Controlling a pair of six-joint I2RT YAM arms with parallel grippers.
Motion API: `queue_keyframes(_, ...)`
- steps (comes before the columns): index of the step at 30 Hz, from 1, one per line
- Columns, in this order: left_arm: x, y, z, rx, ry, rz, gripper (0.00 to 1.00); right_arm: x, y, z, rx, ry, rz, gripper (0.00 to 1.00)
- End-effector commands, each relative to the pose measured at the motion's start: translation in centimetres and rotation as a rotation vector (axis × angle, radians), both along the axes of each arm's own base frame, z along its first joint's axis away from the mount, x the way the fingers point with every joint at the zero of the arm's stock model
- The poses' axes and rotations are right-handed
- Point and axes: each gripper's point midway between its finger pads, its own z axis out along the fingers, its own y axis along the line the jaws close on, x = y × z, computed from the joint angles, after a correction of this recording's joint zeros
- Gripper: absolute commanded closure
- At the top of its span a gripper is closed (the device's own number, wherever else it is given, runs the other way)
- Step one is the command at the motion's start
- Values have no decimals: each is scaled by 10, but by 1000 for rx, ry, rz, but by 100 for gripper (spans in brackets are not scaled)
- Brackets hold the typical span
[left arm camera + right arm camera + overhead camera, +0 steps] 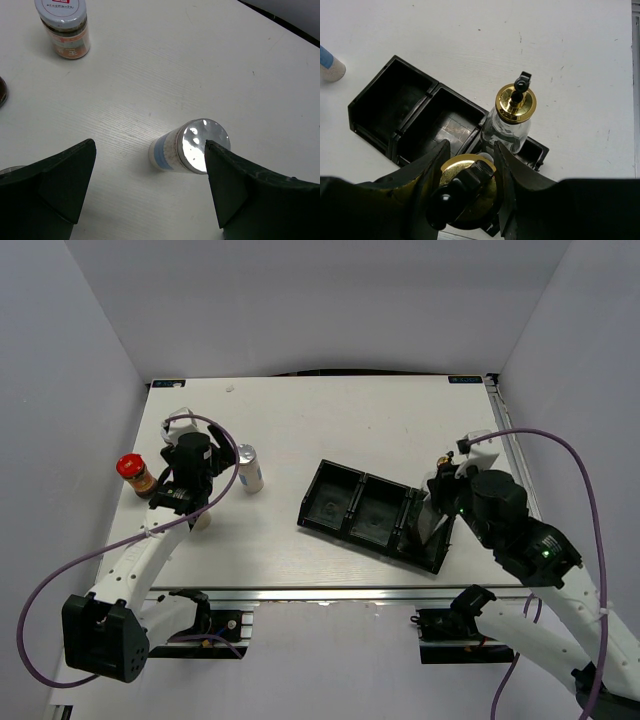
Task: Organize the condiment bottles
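Bottles of clear glass lead the sorting. The first glass bottle stands in the right-end compartment of the black tray, and the second glass bottle sits just near of it, clamped by the right gripper, its base hidden. Left on the table, well apart from the tray, the silver-capped shaker, red-capped jar and pale-lidded jar remain unsorted. The left gripper hangs spread wide and tilted down, the shaker just inside one finger, ungripped.
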Motion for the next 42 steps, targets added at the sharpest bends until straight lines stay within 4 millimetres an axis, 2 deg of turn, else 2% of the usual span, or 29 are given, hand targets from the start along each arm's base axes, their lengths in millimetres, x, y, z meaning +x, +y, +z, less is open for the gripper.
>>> queue_keyframes(1, 4, -6, 14, -13, -39, -36, 2, 17, 7, 25, 78, -129, -23, 100)
queue_keyframes(6, 6, -13, 14, -27, -45, -74, 2, 32, 3, 1, 66, -172, -95, 100)
queue_keyframes(12, 9, -31, 14, -57, -54, -174, 2, 33, -3, -14, 73, -172, -132, 100)
queue_keyframes(14, 10, -34, 11, -60, -46, -184, 2, 31, -3, -16, 84, -165, -133, 90)
queue_keyframes(15, 11, -36, 9, -63, -40, -196, 2, 29, -4, -16, 88, -160, -135, 77)
queue_keyframes(16, 13, -38, 4, -64, -27, -202, 2, 28, -5, -17, 90, -157, -136, 75)
queue_keyframes(17, 15, -39, 3, -65, -24, -207, 2, 28, -6, -17, 93, -157, -140, 74)
queue_keyframes(19, 18, -43, -1, -65, -7, -222, 2, 28, -8, -17, 96, -167, -151, 87)
queue_keyframes(20, 20, -44, -9, -58, 21, -225, 2, 28, -9, -20, 96, -171, -155, 90)
queue_keyframes(22, 23, -43, -8, -53, 25, -222, 2, 29, -9, -20, 86, -179, -153, 96)
queue_keyframes(26, 26, -51, -10, -62, 24, -256, 2, 34, -8, -20, 77, -189, -165, 93)
queue_keyframes(28, 27, -54, -10, -62, 24, -263, 2, 36, -10, -24, 80, -192, -184, 96)
queue_keyframes(29, 27, -55, -10, -63, 23, -265, 2, 39, -9, -25, 96, -211, -189, 100)
queue_keyframes(36, 27, -55, -9, -57, 18, -268, 2, 42, -6, -10, 113, -303, -168, 100)
queue_keyframes(40, 28, -57, -11, -60, 19, -275, 2, 44, -5, -17, 100, -293, -165, 100)
queue_keyframes(42, 29, -58, -13, -58, 28, -278, 2, 43, -4, -20, 112, -271, -173, 93)
